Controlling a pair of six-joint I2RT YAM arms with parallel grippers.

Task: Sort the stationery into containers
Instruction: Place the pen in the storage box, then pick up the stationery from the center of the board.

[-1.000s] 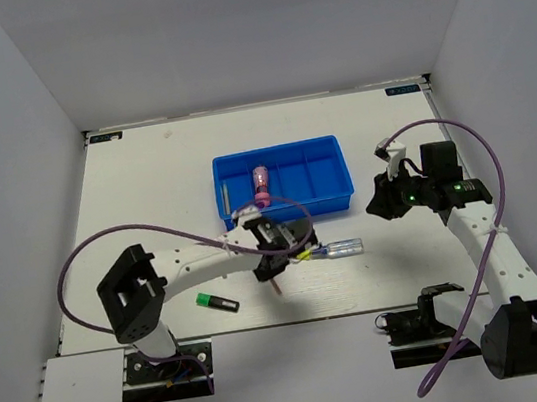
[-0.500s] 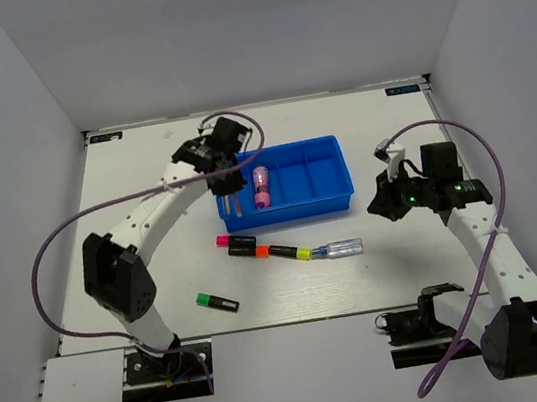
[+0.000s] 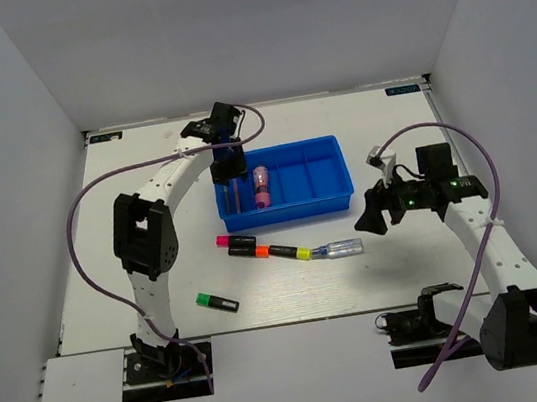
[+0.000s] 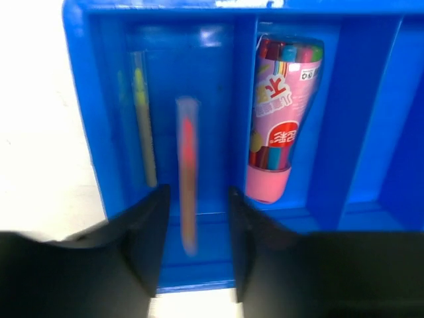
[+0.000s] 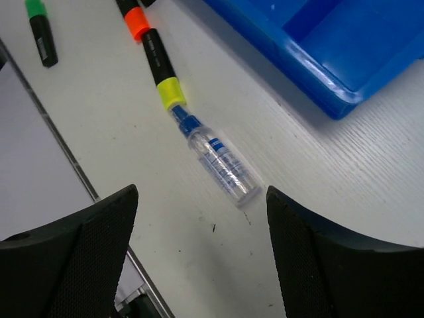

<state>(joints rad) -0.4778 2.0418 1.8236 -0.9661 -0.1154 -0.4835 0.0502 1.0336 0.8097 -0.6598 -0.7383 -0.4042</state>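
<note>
Table (image 3: 144, 179) is the biggest thing, white and flat. On it, a bit toward twelve o'clock from the middle, sits the blue tray (image 3: 334, 201) with four slots side by side. The left gripper (image 4: 197, 212) hangs over the slot at the tray's nine o'clock end. Its jaws are apart, and the gap is much wider than the thin blurry stick (image 4: 187, 146) that shows between them, so the stick does not look pinched. The right gripper (image 5: 199, 218) waits at three o'clock from the loose pens, with its jaws spread very wide and nothing in them. The pink-labelled bottle of coloured pens lies in the second slot. The clear pen (image 5: 222, 165) lies on the table at six o'clock from the tray. Its blue tip touches the yellow cap (image 5: 171, 93) at the end of a row of black highlighters (image 3: 256, 249). A green-capped highlighter (image 3: 216, 302) lies alone at seven o'clock. A pale stick (image 4: 142, 126) rests in the first slot, along its wall. Here is what could go wrong. The blurry stick is light, so it might bounce or end up leaning on the slot wall. The clear pen is round and smooth, so it could roll or slip if the right jaws close off-centre. They could also bump the yellow cap and push the whole row crooked.
</note>
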